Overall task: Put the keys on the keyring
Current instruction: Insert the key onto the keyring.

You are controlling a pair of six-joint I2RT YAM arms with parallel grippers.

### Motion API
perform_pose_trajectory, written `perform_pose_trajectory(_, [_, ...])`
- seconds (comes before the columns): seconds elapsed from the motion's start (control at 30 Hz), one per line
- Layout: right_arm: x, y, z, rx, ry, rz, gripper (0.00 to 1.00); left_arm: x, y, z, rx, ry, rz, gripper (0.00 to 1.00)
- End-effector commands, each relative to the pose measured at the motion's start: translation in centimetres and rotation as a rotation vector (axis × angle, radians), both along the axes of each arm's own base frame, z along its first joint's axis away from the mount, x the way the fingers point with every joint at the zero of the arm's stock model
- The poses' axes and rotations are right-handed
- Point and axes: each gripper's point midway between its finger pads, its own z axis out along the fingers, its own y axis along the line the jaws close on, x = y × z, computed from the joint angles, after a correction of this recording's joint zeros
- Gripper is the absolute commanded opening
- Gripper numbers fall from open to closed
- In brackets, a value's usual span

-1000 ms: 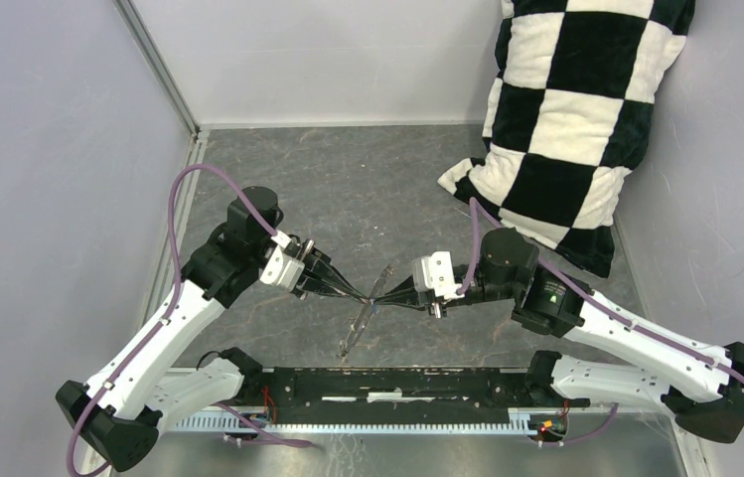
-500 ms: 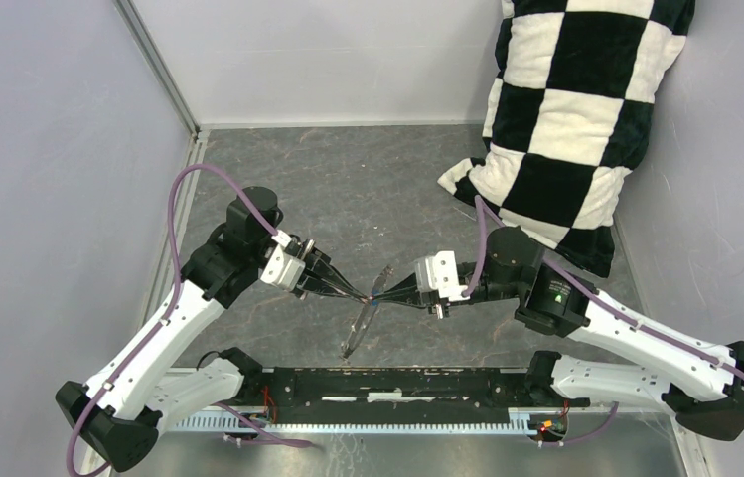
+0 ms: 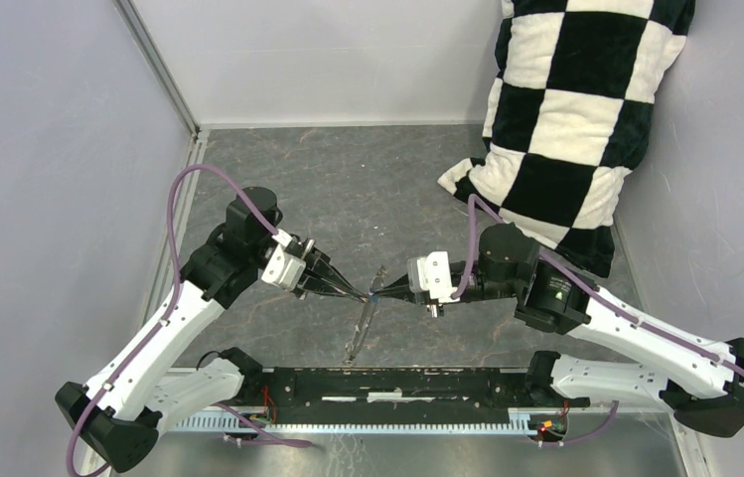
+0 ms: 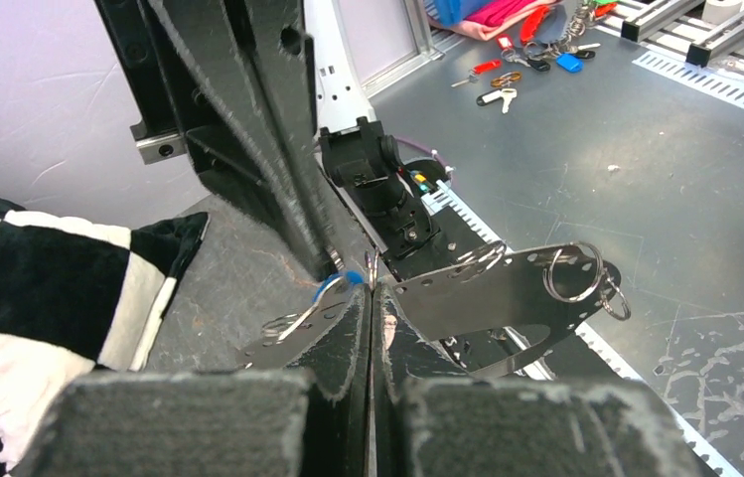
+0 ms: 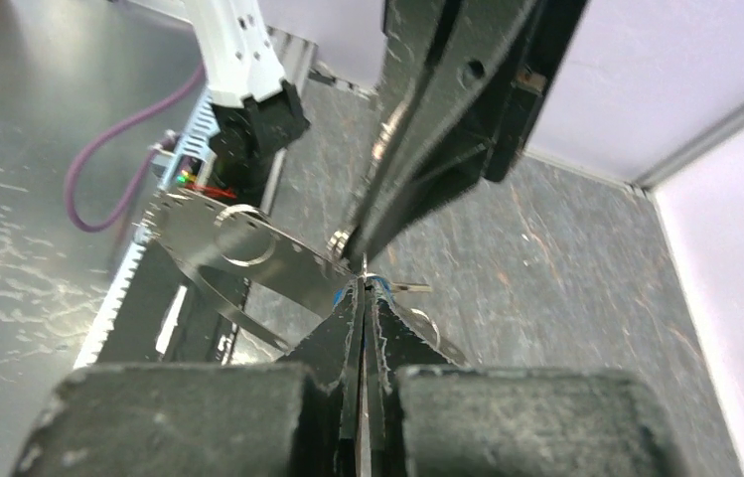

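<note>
My two grippers meet tip to tip above the middle of the mat. The left gripper (image 3: pixel 366 295) (image 4: pixel 372 288) is shut on the keyring (image 3: pixel 358 333). From above the keyring is a thin dark strip. In the left wrist view the keyring (image 4: pixel 507 293) is a flat perforated metal band carrying small split rings (image 4: pixel 574 273). The right gripper (image 3: pixel 379 294) (image 5: pixel 361 288) is shut on a tiny blue-headed key (image 5: pixel 375 284). Blue shows on both sides of its tips and the silvery blade (image 5: pixel 409 288) sticks out to the right. The key's head (image 4: pixel 351 278) touches the keyring beside the left gripper's tips.
A black-and-white checked pillow (image 3: pixel 566 119) leans in the back right corner. Grey walls close in the left, back and right sides. A black rail (image 3: pixel 397 386) runs along the near edge between the arm bases. Loose coloured keys (image 4: pixel 502 87) lie on the metal bench beyond.
The right gripper has edged a little to the left, towards the left gripper. The keyring's lower end has swung slightly to the right. Both grippers have stayed shut.
</note>
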Motion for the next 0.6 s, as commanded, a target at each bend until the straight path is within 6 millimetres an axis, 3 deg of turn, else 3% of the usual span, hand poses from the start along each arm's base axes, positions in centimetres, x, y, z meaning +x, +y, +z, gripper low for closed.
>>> perform_pose_trajectory(0.0, [2.0, -1.1, 0.9, -0.021, -0.093, -0.115, 0.01, -1.1, 0.5, 1.3, -0.028, -0.015, -0.032, 0.02])
perform_pose_trajectory(0.17, [2.1, -1.9, 0.6, -0.037, -0.133, -0.126, 0.01, -1.3, 0.6, 1.4, -0.026, -0.001, -0.044, 0.02])
perform_pose_trajectory(0.57, [0.6, -1.3, 1.4, -0.041, -0.18, -0.045, 0.01, -0.9, 0.3, 1.4, 0.021, 0.094, -0.066, 0.02])
